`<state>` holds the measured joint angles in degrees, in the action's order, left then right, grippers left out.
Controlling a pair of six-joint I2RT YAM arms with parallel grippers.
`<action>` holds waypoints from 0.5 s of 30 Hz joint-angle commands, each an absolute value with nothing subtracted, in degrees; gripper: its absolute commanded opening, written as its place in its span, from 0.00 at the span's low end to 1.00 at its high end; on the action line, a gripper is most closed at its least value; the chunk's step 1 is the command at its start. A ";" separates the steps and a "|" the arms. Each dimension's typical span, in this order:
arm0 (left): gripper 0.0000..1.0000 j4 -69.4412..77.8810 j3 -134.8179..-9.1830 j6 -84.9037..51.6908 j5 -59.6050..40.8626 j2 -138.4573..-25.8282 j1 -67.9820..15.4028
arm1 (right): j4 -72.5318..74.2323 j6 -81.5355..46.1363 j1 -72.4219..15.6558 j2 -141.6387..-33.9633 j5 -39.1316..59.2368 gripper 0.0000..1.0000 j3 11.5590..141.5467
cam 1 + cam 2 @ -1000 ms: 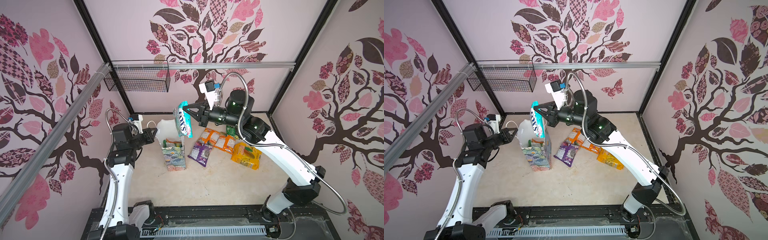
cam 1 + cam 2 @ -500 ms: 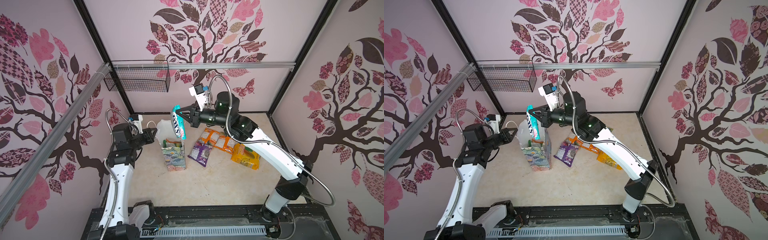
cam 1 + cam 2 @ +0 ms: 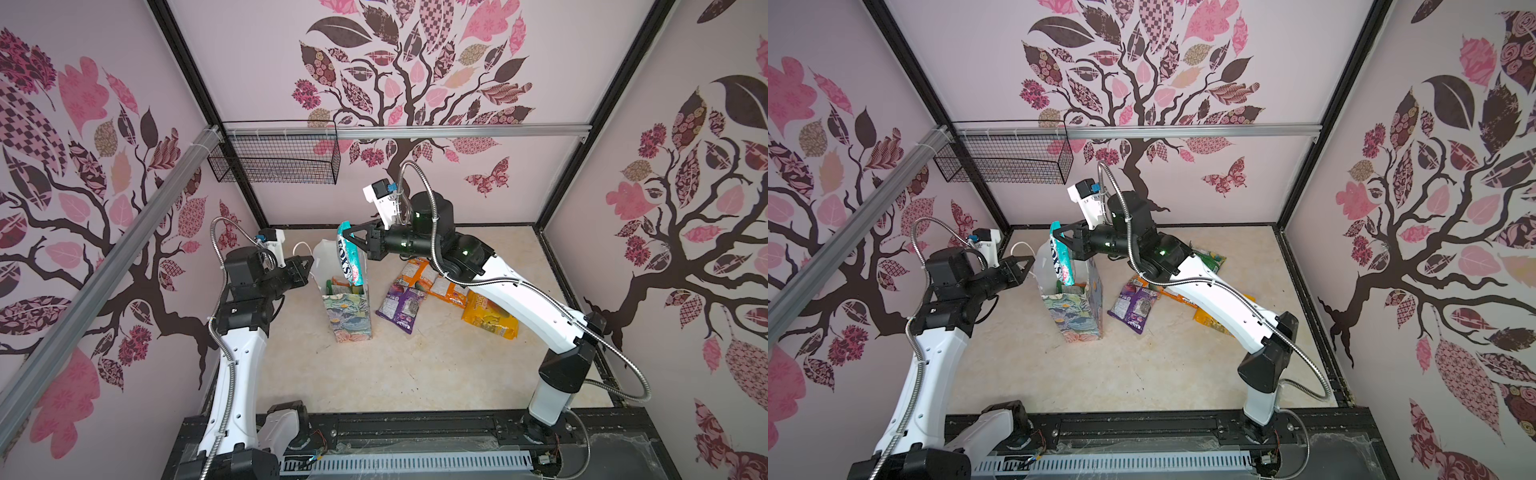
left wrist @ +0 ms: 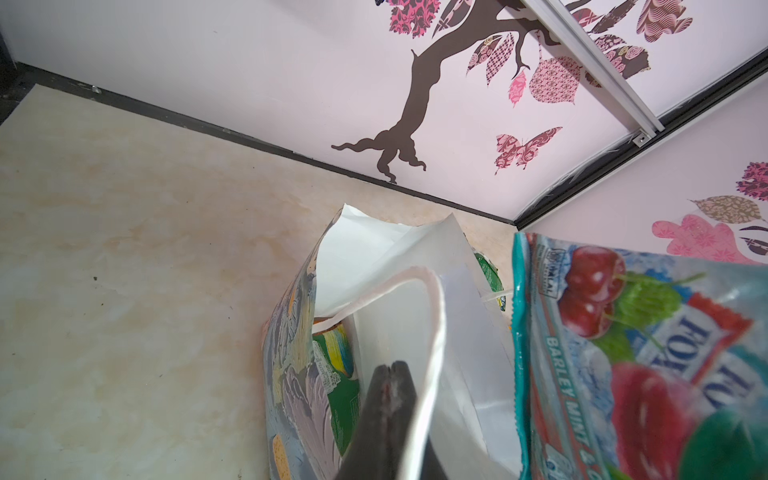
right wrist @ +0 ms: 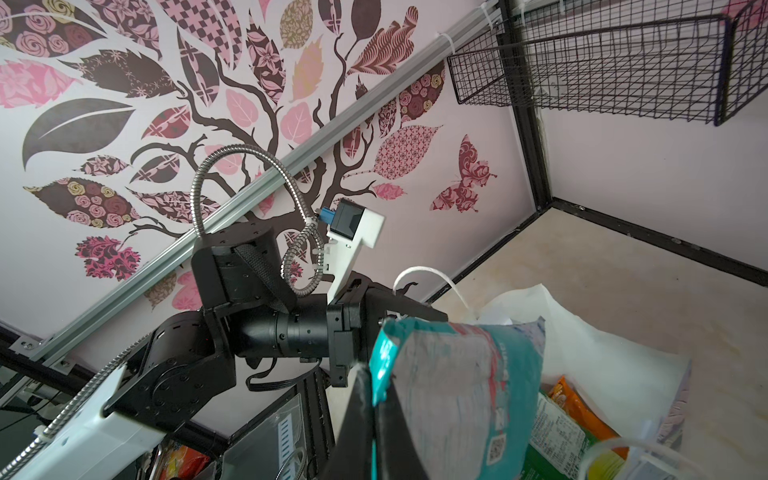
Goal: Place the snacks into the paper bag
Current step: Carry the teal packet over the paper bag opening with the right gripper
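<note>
Jaws of your right gripper [image 3: 352,237] are clamped on the top seal of the teal packet [image 3: 350,261]. The packet hangs upright over the mouth of the paper bag [image 3: 349,316], its lower end seemingly just inside the rim. Expect it to be light, crinkly and slick — foil with loose contents, so it flops below the pinch and may swing or catch on the rim. The crimped seal is the sound place to hold it; the belly would slide or crush.

Your left gripper [image 3: 308,266] is closed too, its tips against the bag's white side wall beside the cord handle [image 4: 439,324]. Treat the bag as thin, light paper that creases and could tip if the packet drags on it.

On the table [image 3: 415,374], the purple packet [image 3: 401,305], orange packets [image 3: 432,280] and yellow packet [image 3: 490,318] lie near the bag, partly overlapping.

You cannot tell whether paper is actually pinched in the left jaws — the left wrist view shows only the shut tips. The right arm covers part of the pile in both top views, so you cannot count it. A green packet [image 4: 338,374] shows inside the bag, but how full the bag is cannot be seen. In the right wrist view the teal packet blocks most of the mouth.
</note>
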<state>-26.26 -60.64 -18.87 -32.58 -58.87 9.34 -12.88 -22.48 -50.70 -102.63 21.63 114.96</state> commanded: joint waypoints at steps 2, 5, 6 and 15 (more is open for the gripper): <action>0.00 -25.64 -59.42 -18.34 -32.11 -58.00 9.07 | -13.35 -22.28 -52.01 -105.05 18.90 0.00 120.31; 0.00 -25.59 -59.33 -18.46 -31.97 -58.13 9.09 | -14.56 -23.19 -52.02 -106.50 18.06 0.00 121.74; 0.00 -25.58 -59.39 -18.54 -31.99 -58.09 9.07 | -14.59 -23.48 -52.01 -106.91 18.02 0.00 121.97; 0.00 -25.58 -59.50 -18.66 -31.66 -58.35 9.10 | -15.12 -26.40 -52.02 -109.24 17.40 0.00 121.94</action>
<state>-26.26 -60.64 -18.90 -31.94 -58.87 9.32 -16.86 -25.12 -51.83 -108.22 17.78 119.09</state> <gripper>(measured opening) 0.050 0.040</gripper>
